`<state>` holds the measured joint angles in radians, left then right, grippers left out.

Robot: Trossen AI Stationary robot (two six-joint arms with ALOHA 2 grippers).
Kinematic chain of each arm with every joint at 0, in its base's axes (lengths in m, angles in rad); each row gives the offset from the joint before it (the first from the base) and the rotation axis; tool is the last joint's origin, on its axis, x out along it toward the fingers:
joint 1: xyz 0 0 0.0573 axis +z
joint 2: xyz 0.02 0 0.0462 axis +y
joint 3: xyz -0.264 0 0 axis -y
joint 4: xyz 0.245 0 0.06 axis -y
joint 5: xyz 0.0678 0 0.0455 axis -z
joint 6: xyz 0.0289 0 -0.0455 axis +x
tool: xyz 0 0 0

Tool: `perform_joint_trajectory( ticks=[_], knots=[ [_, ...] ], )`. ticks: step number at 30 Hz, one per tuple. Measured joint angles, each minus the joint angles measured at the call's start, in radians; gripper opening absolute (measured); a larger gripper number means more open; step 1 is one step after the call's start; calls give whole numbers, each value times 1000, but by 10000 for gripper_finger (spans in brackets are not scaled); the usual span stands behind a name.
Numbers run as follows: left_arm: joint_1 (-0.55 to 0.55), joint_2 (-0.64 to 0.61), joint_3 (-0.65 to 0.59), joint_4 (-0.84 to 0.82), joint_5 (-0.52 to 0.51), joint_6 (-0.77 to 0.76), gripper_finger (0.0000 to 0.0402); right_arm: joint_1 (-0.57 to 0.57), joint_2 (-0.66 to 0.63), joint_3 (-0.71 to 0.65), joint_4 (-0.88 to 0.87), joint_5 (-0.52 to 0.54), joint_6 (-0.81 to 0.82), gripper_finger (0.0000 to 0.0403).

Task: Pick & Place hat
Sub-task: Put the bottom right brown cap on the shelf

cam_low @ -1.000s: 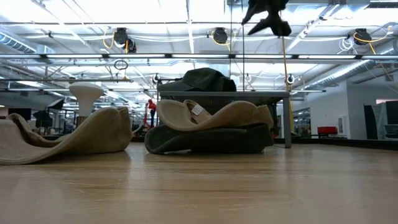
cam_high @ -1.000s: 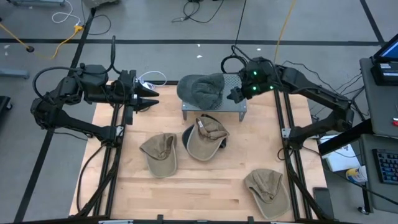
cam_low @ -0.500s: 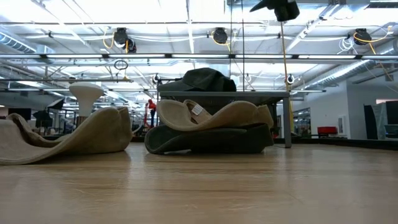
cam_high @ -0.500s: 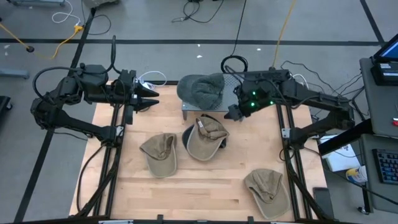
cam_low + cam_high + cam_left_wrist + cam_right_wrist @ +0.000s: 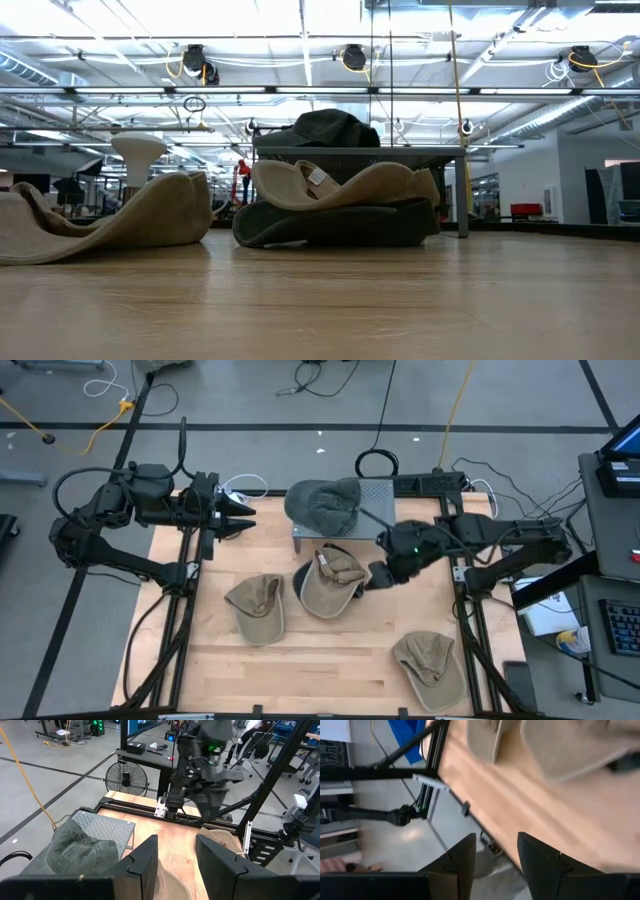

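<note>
A grey-green hat [image 5: 325, 506] [image 5: 325, 129] [image 5: 80, 851] lies on a small perforated metal stand [image 5: 375, 495] at the table's far middle. Just in front of the stand, a tan cap [image 5: 330, 582] [image 5: 340, 184] rests on top of a dark cap [image 5: 330, 226]. My right gripper [image 5: 374, 577] [image 5: 492, 857] is open and hovers close by the right side of this stacked pair, touching nothing. My left gripper [image 5: 247, 518] [image 5: 176, 865] is open and waits at the far left, pointing toward the stand.
A second tan cap [image 5: 257, 606] [image 5: 130, 220] lies left of the stacked pair. A third [image 5: 428, 666] sits at the near right corner. Bare wood [image 5: 340, 650] stretches along the near middle. Dark frame rails [image 5: 462, 610] border both sides of the table.
My right gripper has swung from beside the stand's right end toward the table's near edge, ending next to the stacked caps. It has left the top of the low view. The hats have stayed where they were.
</note>
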<state>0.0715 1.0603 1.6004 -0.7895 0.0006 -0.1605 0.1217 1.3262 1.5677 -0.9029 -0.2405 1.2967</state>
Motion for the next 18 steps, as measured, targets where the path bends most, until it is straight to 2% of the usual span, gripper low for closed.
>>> perform_joint_trajectory(
  ticks=[11,14,18],
  knots=[
    [0,0,0,0,0,-52,136,244,0,0,1,10,284,135],
    [0,0,0,0,0,-52,136,321,0,-31,16,56,384,134],
    [0,0,0,0,0,-52,136,421,0,-96,33,60,526,134]
  ],
)
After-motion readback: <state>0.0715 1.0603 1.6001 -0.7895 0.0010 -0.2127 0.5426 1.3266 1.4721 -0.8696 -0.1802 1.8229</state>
